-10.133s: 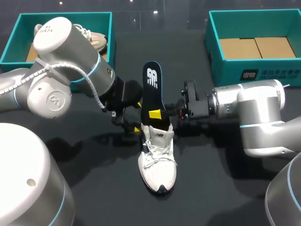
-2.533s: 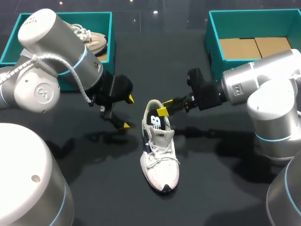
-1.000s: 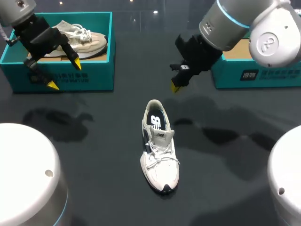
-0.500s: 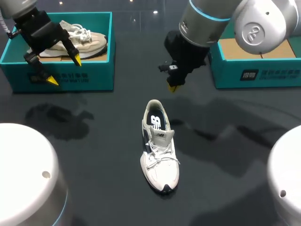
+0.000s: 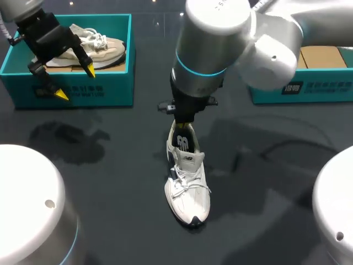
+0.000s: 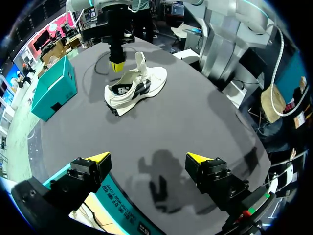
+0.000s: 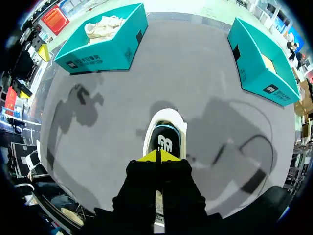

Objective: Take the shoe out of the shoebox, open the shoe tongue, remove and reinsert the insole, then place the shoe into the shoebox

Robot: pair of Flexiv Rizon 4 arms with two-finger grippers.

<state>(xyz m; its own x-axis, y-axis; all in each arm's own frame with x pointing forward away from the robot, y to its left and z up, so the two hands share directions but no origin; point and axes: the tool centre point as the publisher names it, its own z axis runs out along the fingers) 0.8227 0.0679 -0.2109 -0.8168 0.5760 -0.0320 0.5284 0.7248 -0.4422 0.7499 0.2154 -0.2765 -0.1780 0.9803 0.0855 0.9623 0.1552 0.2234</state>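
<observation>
Two shoeboxes stand at the far side of the table (image 5: 110, 165) in the head view. The white shoe (image 5: 188, 185) lies between them but nearer to the robot, on the dark surface and outside both boxes. Its toe points toward the robot. The dark insole (image 5: 182, 142) sits inside the shoe and shows in the opening. The right arm reaches past the middle, and the right gripper (image 5: 182, 122) hangs directly over the heel opening, pointing down; whether it touches the shoe I cannot tell here. The left gripper (image 5: 74, 84) is well apart from the shoe, in front of the left shoebox (image 5: 105, 91), with its yellow tips spread and holding nothing. A beige shoe (image 5: 94, 41) lies in this box. The right shoebox (image 5: 325, 91) shows a brown cardboard floor.

In the left wrist view the left gripper (image 6: 147, 157) is wide open, with only bare table between its fingers. The shoe (image 6: 133, 84) stands on its sole far ahead of it, and the right gripper (image 6: 116, 62) is above the heel end.

In the right wrist view the right gripper (image 7: 159, 156) has its tips pressed together, gripping nothing. The shoe (image 7: 166, 117) is just ahead of them — the insole (image 7: 165, 139) lies right at the tips.
</observation>
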